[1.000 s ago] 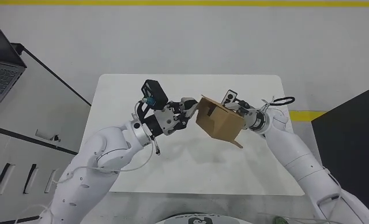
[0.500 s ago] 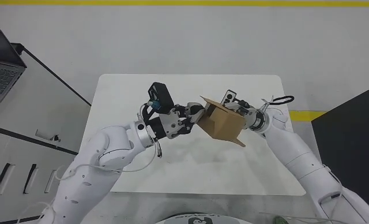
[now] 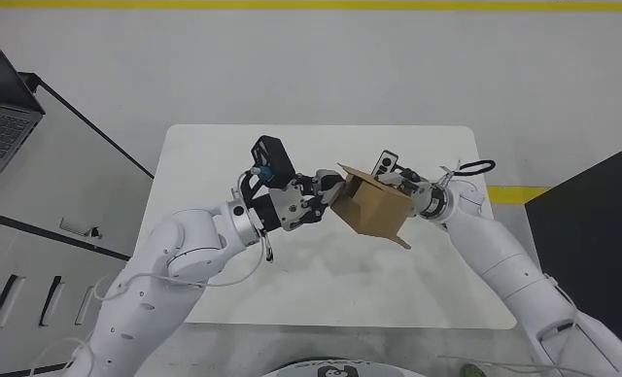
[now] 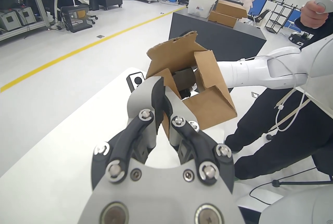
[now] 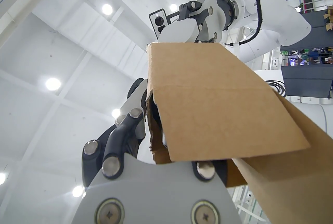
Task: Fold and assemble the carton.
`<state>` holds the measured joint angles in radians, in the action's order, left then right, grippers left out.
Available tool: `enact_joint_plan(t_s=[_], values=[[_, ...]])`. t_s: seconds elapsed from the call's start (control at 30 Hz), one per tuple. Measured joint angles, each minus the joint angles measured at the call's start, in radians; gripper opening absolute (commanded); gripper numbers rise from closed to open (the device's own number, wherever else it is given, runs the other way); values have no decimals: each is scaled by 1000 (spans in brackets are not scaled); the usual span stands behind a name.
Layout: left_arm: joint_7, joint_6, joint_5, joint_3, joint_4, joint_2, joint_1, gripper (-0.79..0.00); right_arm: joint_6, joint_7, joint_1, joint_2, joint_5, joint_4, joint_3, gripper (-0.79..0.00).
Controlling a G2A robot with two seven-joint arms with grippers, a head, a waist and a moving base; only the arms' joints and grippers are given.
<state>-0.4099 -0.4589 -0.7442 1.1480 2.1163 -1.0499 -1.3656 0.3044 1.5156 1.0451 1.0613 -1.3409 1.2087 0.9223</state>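
Mid-frame above the worktop [image 3: 292, 280], the carton [image 3: 374, 210] hangs between 2 arms. The left gripper [image 3: 330, 189] is already in place, fingers pinching a flap. The right gripper [image 3: 409, 198] fingers clamp the opposite wall, so folding can likely start.

The brown cardboard carton [image 3: 374, 212], half-folded with flaps open, hangs tilted above the table [image 3: 340, 280].

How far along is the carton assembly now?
Done: the carton is opened into a box shape and held above the table. In hand: the left gripper pinches an edge at its open end, and the right gripper holds the opposite end. Left: the end flaps stand open, not yet folded shut.
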Motion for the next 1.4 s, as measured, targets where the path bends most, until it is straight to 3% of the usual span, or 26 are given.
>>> enact_joint_plan(t_s=[1.4], values=[[-9,-16,-1,-22,-28,-11,44,-785,-2,2,-36,21,41,-52,-1,-785]])
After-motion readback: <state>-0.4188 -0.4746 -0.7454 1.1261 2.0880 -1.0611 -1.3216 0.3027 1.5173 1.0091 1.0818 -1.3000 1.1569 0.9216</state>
